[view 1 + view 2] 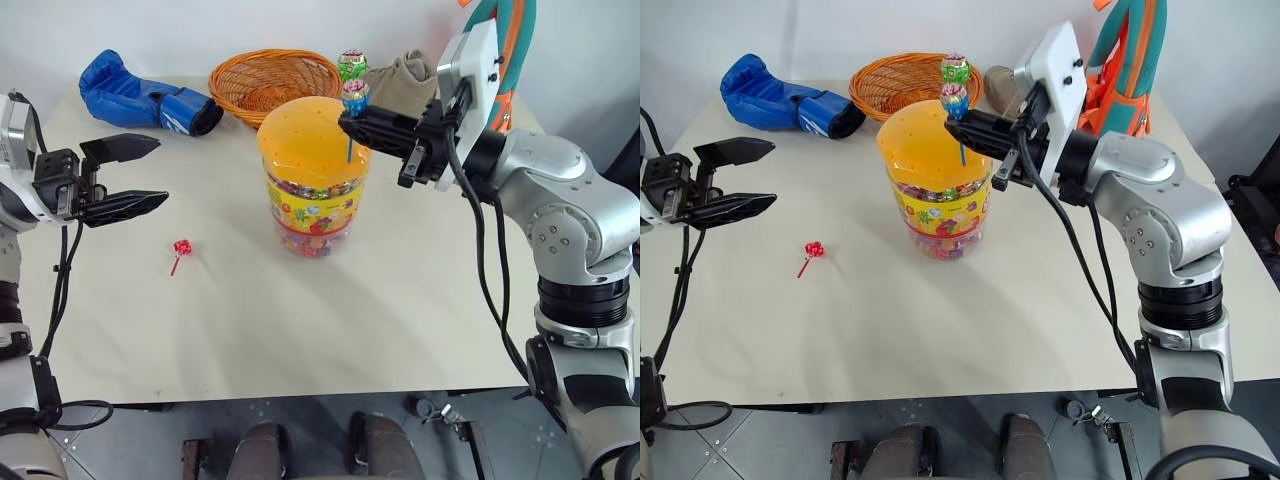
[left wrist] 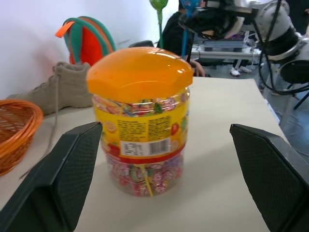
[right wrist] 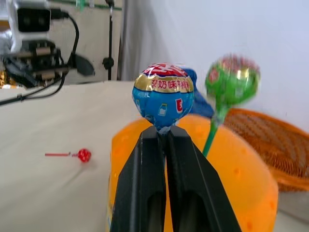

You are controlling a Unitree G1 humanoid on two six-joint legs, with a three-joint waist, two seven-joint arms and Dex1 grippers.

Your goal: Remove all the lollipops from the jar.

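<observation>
The blue lollipop (image 3: 163, 97) stick is hidden between the right end effector (image 1: 350, 126) fingers, clamped over the jar (image 1: 311, 175). The left end effector (image 1: 150, 175) hovers level, gaping, empty.

The jar (image 2: 140, 121) stands upright on the pale table (image 2: 227, 159), beyond the two black fingers (image 2: 63, 179) of the left gripper (image 2: 164, 181), which are spread wide and not touching it. Behind it are a wicker basket (image 2: 14, 130) and a grey shoe (image 2: 63, 89), and in its lid a green lollipop (image 2: 158, 6)

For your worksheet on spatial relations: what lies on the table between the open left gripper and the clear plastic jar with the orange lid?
Only the small red lollipop, lying on the bare table between left gripper and jar, seen in both eye views.
</observation>
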